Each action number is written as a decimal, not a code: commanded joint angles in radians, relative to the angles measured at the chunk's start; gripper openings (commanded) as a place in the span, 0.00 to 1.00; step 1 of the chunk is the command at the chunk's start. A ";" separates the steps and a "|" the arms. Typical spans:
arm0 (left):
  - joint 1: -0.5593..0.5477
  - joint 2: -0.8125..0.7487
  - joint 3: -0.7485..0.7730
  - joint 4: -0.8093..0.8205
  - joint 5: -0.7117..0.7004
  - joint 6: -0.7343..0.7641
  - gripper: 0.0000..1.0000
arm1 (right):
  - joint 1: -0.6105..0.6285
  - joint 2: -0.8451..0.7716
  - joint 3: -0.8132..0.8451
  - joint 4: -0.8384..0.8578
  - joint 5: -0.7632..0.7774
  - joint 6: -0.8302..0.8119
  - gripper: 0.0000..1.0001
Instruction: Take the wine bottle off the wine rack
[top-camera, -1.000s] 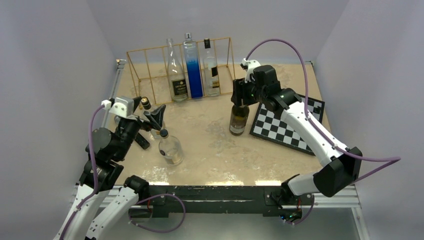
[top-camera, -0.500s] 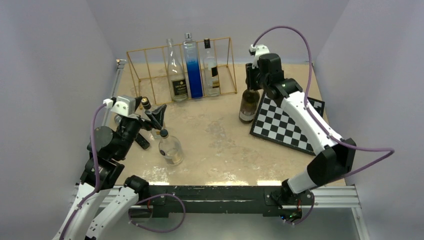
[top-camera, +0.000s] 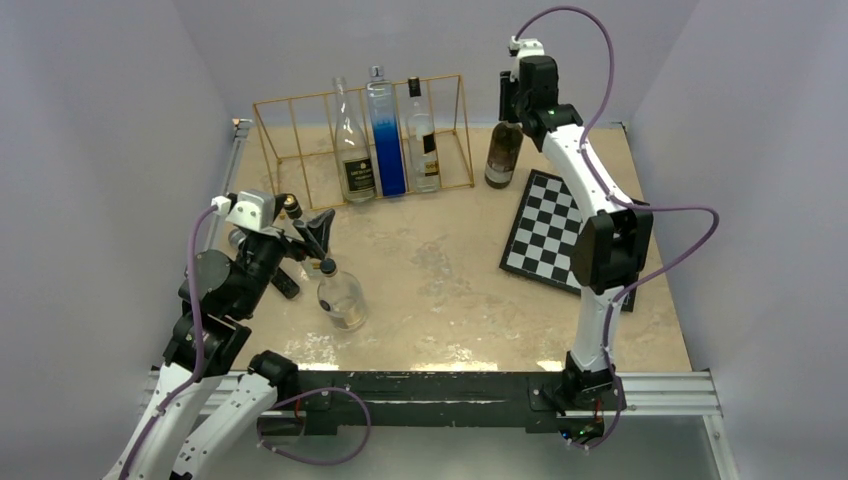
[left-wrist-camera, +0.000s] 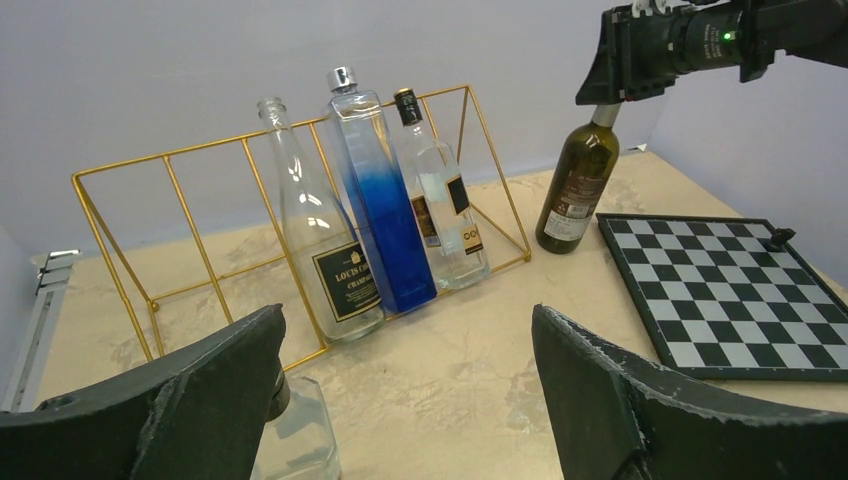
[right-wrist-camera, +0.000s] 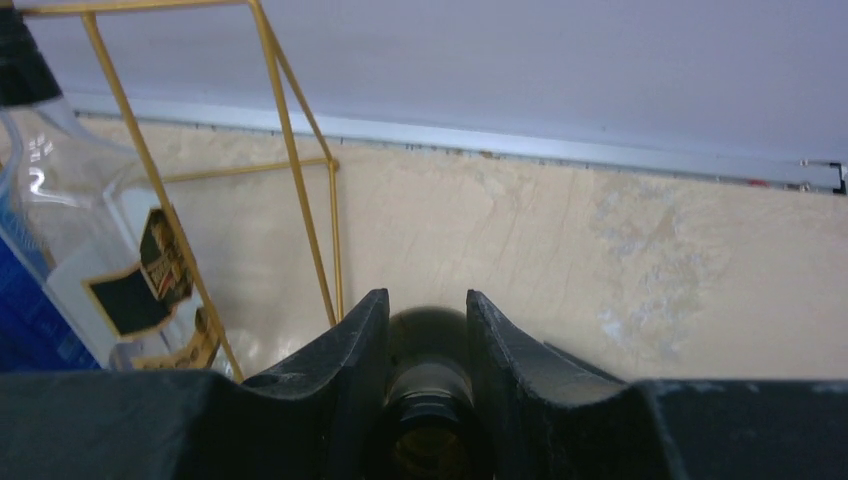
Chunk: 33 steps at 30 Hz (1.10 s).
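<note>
Top external: high behind the near edge, looking down over the table (top-camera: 430, 290). Left wrist: raised, facing the far wall (left-wrist-camera: 150, 60), wine rack (left-wrist-camera: 200, 149) at mid-distance. Right wrist: close above the wine bottle (right-wrist-camera: 425, 340); all three share the wine rack's right end.

Beige marbled table (top-camera: 450, 290). Gold wire rack (top-camera: 300, 150) at back, three bottles (top-camera: 385, 135) upright in it. Dark wine bottle (top-camera: 503, 155) upright just right of rack. Checkerboard (top-camera: 550, 235) on right side. Clear bottle (top-camera: 342, 298) upright, near left.
</note>
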 joint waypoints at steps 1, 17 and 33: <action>0.003 0.012 0.000 0.048 -0.005 0.003 0.97 | -0.024 -0.006 0.138 0.048 -0.004 0.032 0.00; 0.003 -0.002 0.009 0.034 -0.013 0.000 0.97 | -0.024 -0.034 0.130 0.075 0.044 0.050 0.74; 0.003 -0.037 0.008 0.034 -0.028 0.003 0.97 | 0.210 0.018 0.160 0.177 0.114 0.017 0.87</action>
